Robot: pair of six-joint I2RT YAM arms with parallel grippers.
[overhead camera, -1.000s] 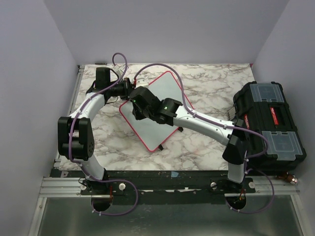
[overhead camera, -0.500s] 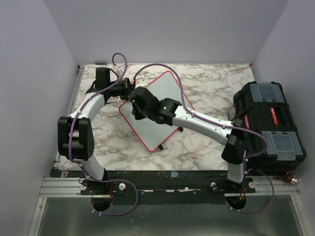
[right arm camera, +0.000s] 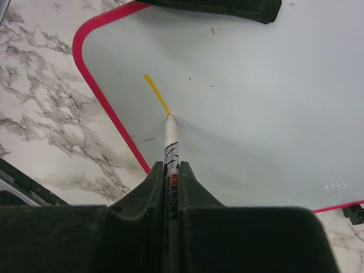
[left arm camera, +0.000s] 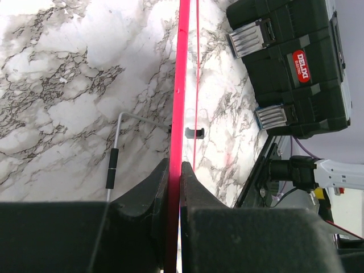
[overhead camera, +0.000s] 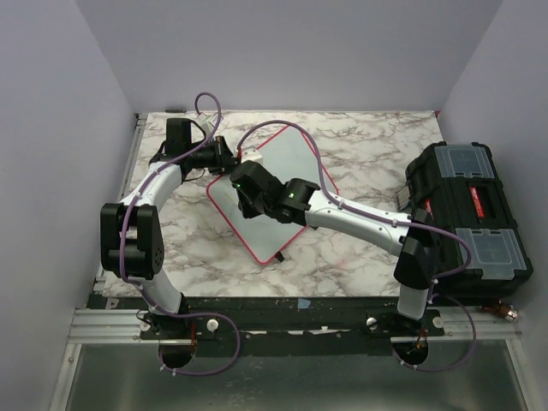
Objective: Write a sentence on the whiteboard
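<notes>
The whiteboard (overhead camera: 289, 152), white with a pinkish-red frame, lies at an angle on the marble table. My left gripper (overhead camera: 228, 159) is shut on the frame at the board's left corner; the left wrist view shows its jaws (left arm camera: 175, 168) pinching the red edge (left arm camera: 183, 85). My right gripper (right arm camera: 170, 168) is shut on a white marker (right arm camera: 170, 142) and hovers over the board's left part (overhead camera: 248, 184). The marker's tip touches the white surface (right arm camera: 256, 102) at the end of a short yellow stroke (right arm camera: 157, 93), the only part of the sentence that shows.
A black toolbox (overhead camera: 471, 214) stands at the table's right edge, also seen in the left wrist view (left arm camera: 290, 62). A thin metal rod with a black sleeve is the stand behind the board. Small black clips (left arm camera: 195, 133) sit at the board's edge. Grey walls enclose the table.
My right gripper has slid a little to the right and nearer across the board with the marker, its forearm swinging along. The left arm and the board have stayed put.
</notes>
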